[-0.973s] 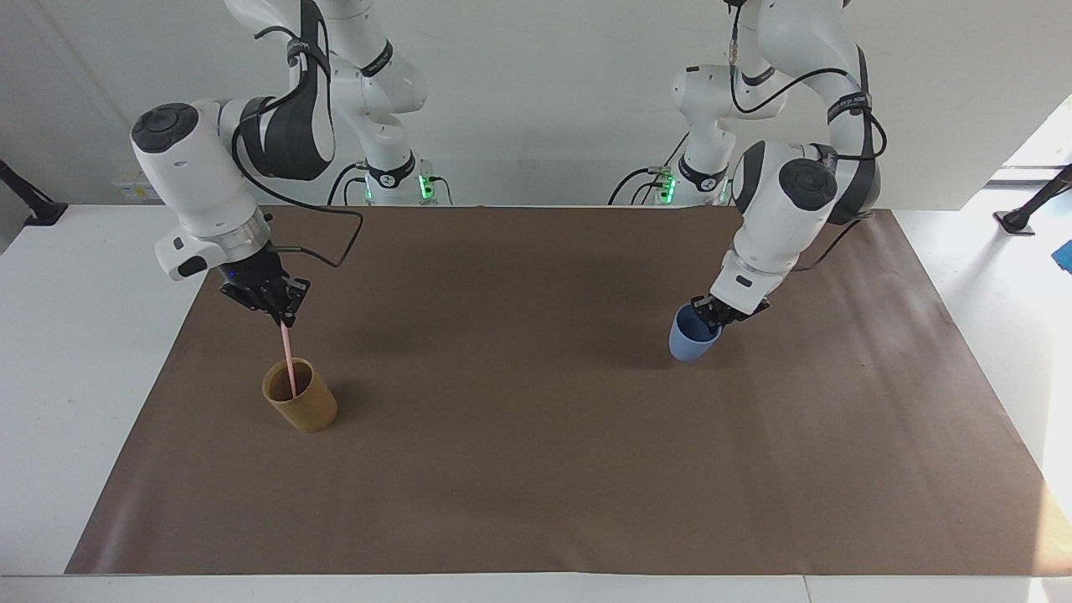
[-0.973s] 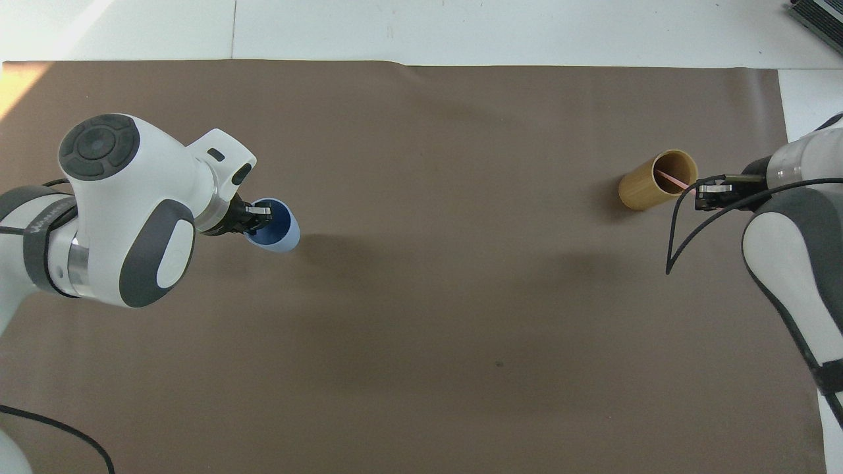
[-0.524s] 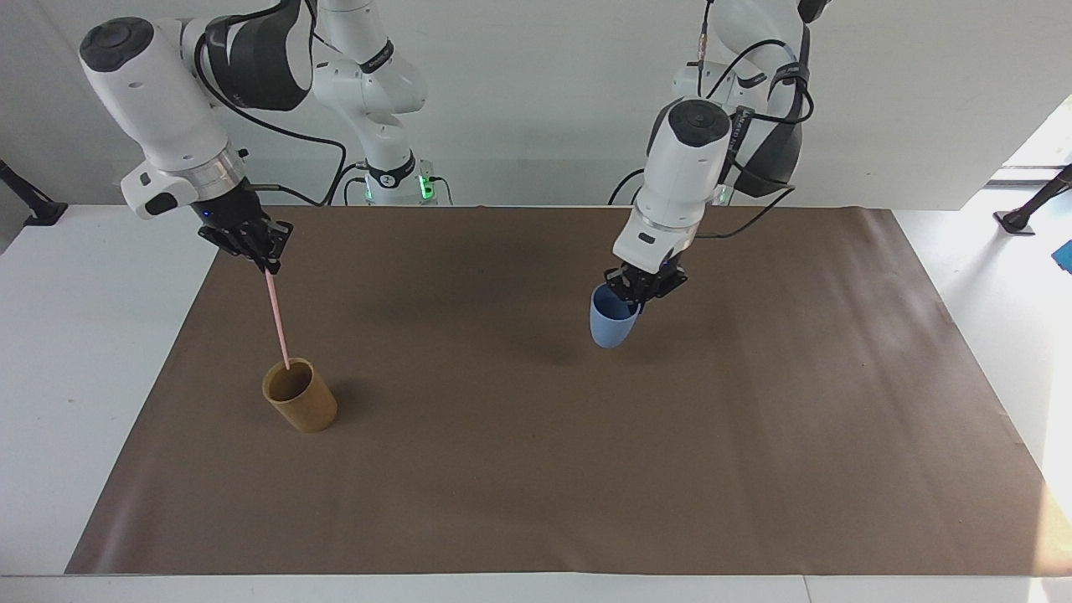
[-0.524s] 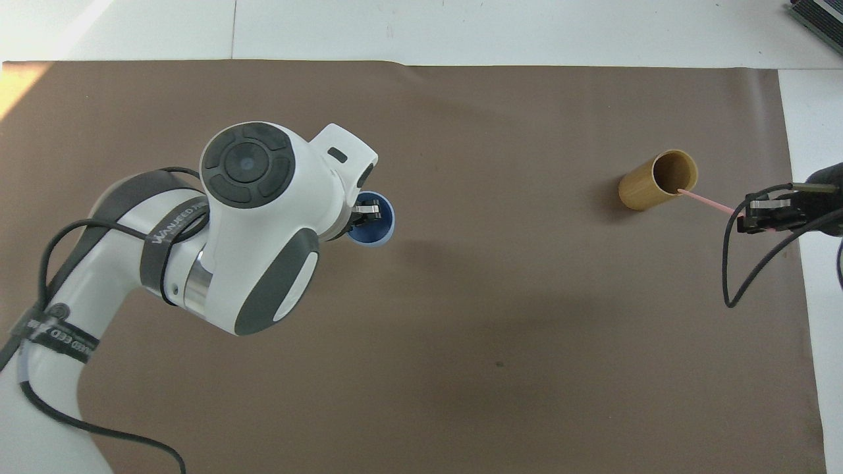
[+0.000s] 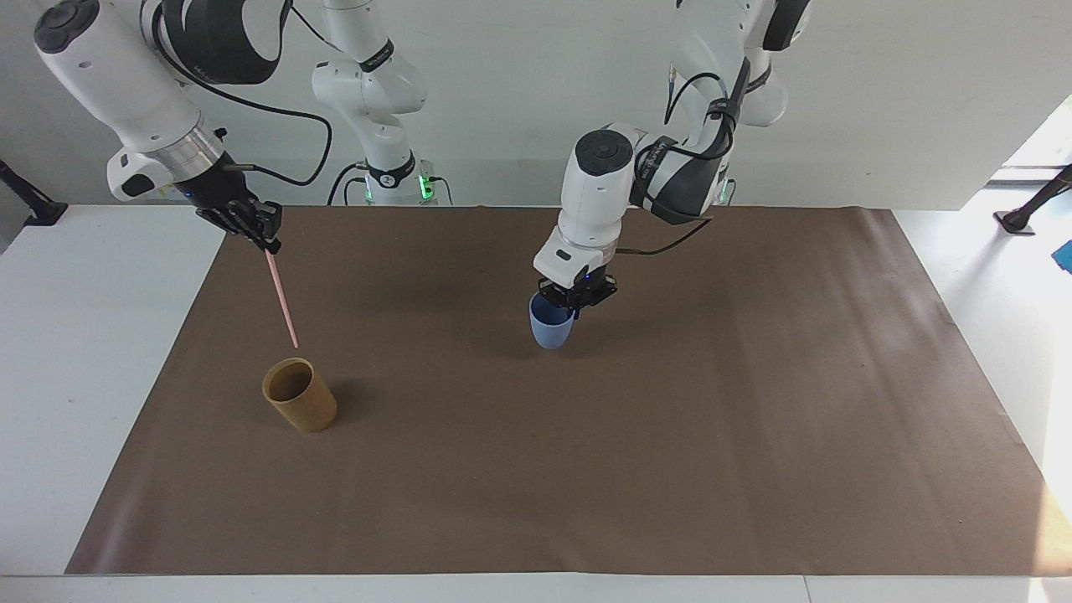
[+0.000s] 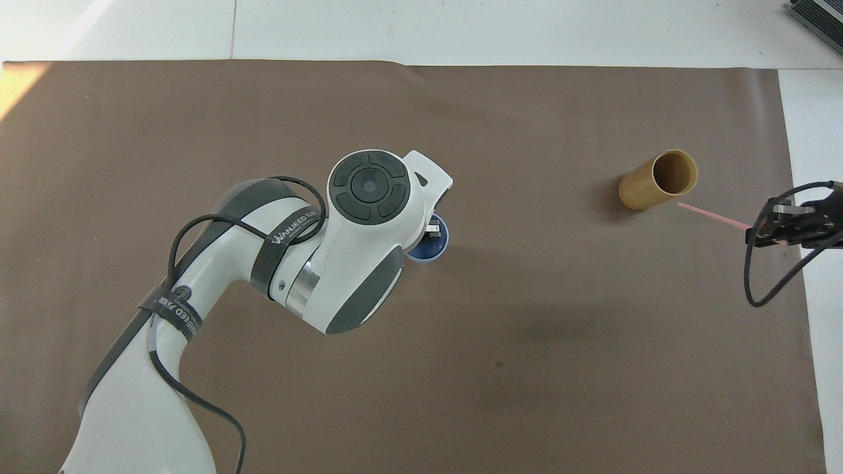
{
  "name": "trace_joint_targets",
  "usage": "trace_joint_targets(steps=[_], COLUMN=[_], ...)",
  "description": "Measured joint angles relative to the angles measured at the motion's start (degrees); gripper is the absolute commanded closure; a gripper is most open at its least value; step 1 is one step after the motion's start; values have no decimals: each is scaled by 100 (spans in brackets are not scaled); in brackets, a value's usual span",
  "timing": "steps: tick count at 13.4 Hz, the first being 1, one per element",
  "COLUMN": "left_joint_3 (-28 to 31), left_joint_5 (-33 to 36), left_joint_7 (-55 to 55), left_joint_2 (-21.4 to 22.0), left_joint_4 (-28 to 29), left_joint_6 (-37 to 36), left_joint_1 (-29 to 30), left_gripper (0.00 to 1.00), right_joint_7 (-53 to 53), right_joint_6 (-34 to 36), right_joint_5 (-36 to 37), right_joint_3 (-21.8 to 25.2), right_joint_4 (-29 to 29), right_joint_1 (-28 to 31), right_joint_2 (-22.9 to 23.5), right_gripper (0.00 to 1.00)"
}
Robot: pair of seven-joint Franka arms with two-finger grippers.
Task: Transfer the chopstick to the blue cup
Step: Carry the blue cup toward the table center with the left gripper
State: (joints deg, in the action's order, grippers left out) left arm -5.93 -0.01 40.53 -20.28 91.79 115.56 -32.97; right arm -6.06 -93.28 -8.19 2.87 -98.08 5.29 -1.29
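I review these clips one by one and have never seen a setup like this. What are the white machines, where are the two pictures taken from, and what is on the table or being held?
The white machines are two robot arms, each ending in a small two-finger hand. One picture is taken from across the table, facing the robots; the other looks steeply down from above their own end, so the sides appear swapped between them.

A brown mat covers the table. On it stands a tan cup, toward the right arm's end.

The right hand is shut on a thin pink chopstick, which hangs slanted in the air with its tip just above the tan cup. The left hand is shut on the rim of a blue cup, held upright over the middle of the mat.
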Motion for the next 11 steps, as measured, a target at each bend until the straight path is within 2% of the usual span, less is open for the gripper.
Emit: trace_joint_targets(steps=[4,9,10,11], left_joint_3=[2,2,3,4], left_joint_5=[101,368,378,391], left_joint_7=[92,363,406,425], left_joint_2=[-74,-378,-398,-403], left_joint_4=[1,2,2,2], left_joint_6=[98,347,385,394], left_joint_1=[-55,-189,-194,-194], left_gripper=[100,100,58,3], right_joint_7=[-311,-860,-913,-932], right_joint_6=[182,309,309,309], right_joint_5=[-239,-354,-357,-359], right_joint_3=[-26,-282,-309,-323], right_joint_4=[3,14,14,15], right_joint_1=[-39,-55,-57,-58], right_joint_2=[0,0,0,0], right_gripper=[100,100,100,100])
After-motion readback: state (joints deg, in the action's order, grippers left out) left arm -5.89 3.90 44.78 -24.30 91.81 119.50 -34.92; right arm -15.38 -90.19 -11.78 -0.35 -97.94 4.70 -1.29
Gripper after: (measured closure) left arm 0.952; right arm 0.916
